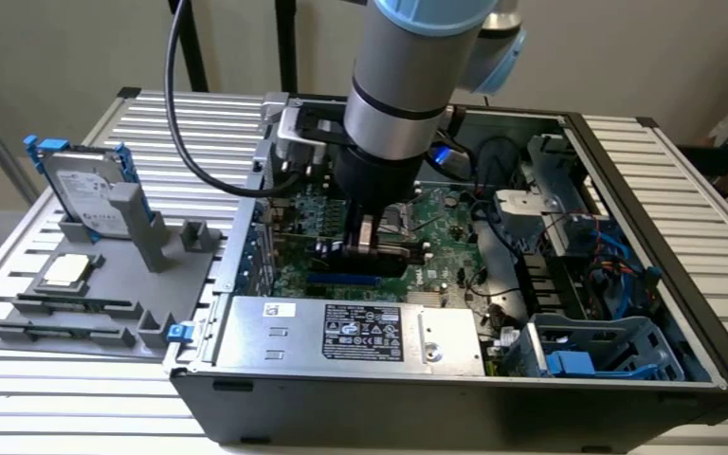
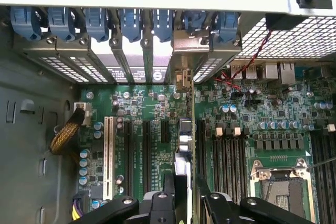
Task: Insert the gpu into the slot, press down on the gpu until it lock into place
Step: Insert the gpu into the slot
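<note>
One computer case [image 1: 465,408] lies open on the slatted counter [image 1: 73,417], motherboard up for access. Silver power supply [image 1: 352,332]: label print unreadable. Hand [image 1: 374,248], closed on the gpu [image 1: 405,260], holds it edge-down over the blue slot [image 1: 336,282], apparently aligning; seating cannot be told.

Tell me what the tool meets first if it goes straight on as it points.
The tool grips the gpu, so the card's lower edge leads. Below it lies the blue slot on the motherboard, probably first contact, though the gap between them is hard to judge.
</note>
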Controlling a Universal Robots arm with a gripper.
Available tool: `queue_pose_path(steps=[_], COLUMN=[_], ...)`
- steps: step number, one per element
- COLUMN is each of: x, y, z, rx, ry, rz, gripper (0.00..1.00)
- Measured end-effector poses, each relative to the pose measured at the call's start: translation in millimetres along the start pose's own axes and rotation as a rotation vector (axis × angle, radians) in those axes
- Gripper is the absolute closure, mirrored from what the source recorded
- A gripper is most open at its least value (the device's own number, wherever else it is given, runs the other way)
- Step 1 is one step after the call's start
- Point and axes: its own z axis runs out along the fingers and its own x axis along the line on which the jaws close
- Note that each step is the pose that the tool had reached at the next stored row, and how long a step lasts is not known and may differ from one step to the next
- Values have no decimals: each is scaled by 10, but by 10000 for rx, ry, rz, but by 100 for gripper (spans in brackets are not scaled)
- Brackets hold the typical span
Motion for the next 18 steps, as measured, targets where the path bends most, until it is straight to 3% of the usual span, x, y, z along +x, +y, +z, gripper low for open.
queue_pose_path(steps=[18], x=[-10], y=[17], z=[45], rx=[2], ry=[27], rz=[7], gripper=[74])
